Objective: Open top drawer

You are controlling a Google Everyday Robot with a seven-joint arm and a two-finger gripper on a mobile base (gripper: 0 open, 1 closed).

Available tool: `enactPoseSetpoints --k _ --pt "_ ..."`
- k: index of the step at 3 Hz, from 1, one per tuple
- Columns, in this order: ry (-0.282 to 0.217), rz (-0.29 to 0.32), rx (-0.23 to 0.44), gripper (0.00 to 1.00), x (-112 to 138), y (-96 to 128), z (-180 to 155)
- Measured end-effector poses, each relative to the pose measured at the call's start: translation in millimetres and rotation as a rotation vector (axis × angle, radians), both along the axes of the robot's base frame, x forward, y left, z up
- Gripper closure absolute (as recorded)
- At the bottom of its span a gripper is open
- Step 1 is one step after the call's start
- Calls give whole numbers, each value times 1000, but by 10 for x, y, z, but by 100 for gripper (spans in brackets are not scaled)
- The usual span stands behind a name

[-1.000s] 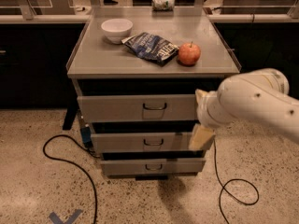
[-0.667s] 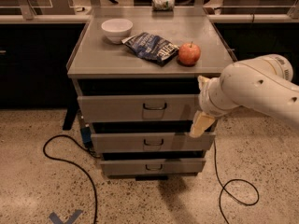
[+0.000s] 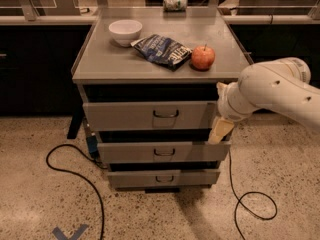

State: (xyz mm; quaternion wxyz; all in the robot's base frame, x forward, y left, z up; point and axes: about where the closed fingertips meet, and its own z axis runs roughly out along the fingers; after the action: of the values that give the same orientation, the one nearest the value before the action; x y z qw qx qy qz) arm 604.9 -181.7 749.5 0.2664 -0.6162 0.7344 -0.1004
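Since a second ago the gripper (image 3: pixel 219 133) has risen a little, from beside the middle drawer's front to the lower right corner of the top drawer (image 3: pixel 130 116). It hangs below the front right corner of the tabletop (image 3: pixel 110 66), pale cream and wedge-shaped, and it is spread wide, but I cannot tell whether it touches the drawer front. The arm (image 3: pixel 272 86) behind it is a smooth, rounded white shell dotted with small dark holes, reaching in from the right.

The top drawer sits directly under the tabletop, with a dark gap above its flat grey metal front. Its small dark bail handle (image 3: pixel 165 114) is at the centre, well to the left of the gripper. Below it are the middle drawer (image 3: pixel 162 152) and the bottom drawer (image 3: pixel 162 178), both shorter-fronted, each with a smaller handle of its own.

On the matte grey tabletop I see a round white bowl (image 3: pixel 125 31) near the back left corner. A crinkled dark blue snack bag (image 3: pixel 163 49) lies flat around the middle. A red apple (image 3: pixel 203 57) stands near the front right corner, just beside the bag. A can (image 3: pixel 175 3) lies on its side at the back edge.

The floor (image 3: pixel 40 199) is speckled stone, with a black cable (image 3: pixel 75 171) looping on the left and another cable (image 3: pixel 255 204) on the right.
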Motion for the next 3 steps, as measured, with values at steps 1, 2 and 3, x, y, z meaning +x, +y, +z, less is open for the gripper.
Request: enactPoseSetpoints --k 1,2,3 --pt "47 -54 -15 0 431 -385 -362" --pt "61 -96 -19 0 884 -671 -678" --pt "54 -107 -11 0 974 -710 -700"
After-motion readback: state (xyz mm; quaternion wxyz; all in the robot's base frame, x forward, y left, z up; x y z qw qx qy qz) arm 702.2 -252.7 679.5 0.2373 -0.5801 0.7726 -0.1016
